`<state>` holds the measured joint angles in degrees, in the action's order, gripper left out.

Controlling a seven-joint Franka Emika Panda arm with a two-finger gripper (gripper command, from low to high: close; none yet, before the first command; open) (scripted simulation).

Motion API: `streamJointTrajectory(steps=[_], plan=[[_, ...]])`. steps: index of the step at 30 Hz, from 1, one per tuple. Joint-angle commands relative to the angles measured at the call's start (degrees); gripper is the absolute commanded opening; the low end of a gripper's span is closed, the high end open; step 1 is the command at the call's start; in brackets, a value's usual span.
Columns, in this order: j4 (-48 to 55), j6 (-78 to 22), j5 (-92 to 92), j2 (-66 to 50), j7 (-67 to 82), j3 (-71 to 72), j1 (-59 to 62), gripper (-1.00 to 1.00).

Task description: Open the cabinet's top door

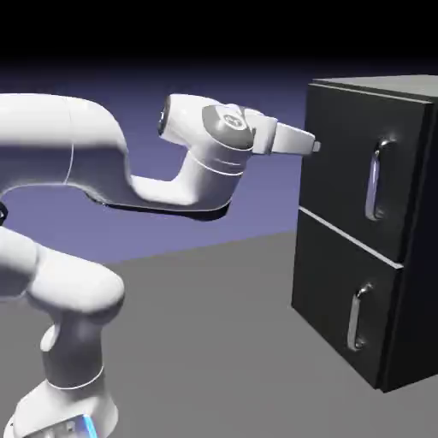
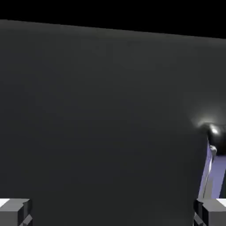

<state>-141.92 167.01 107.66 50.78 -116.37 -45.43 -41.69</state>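
Hand view first: the fingertips of my tool (image 2: 113,212) stand spread wide, one near each lower corner, with nothing between them. Just past them, toward the picture's right edge, comes the top end of the silver bar handle (image 2: 205,178), off to one side of my grip. Behind it the flat black panel of the top door (image 1: 342,154) fills most of the sight. In the exterior view that door sits shut on the upper part of the black cabinet (image 1: 421,239), my fingertips close to its face on the side away from the handle.

I judge this as the approach, with the pull not begun. Next I should shift sideways to the bar and straddle it before closing; pressing straight on could jam my tips against the panel. Farther down, the lower door (image 1: 334,291) is shut too, its own handle (image 1: 354,318) well below my path.
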Motion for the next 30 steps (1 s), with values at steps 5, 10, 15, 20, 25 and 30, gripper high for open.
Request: streamJointTrajectory(steps=[5,10,15,20,25,30], plan=[[2.2,-0.8,12.5,2.1,-8.6,-5.3,-4.7,0.0],[4.4,-1.6,24.9,4.2,-17.1,-10.5,-9.5,0.0],[6.6,-2.4,37.4,6.3,-25.7,-15.8,-14.2,0.0],[8.8,-3.2,49.8,8.4,-34.2,-21.0,-19.0,0.0],[10.2,-3.7,57.7,9.7,-39.6,-24.3,-22.0,0.0],[18.3,-4.6,58.3,7.7,-39.6,-29.7,-32.0,0.0]])
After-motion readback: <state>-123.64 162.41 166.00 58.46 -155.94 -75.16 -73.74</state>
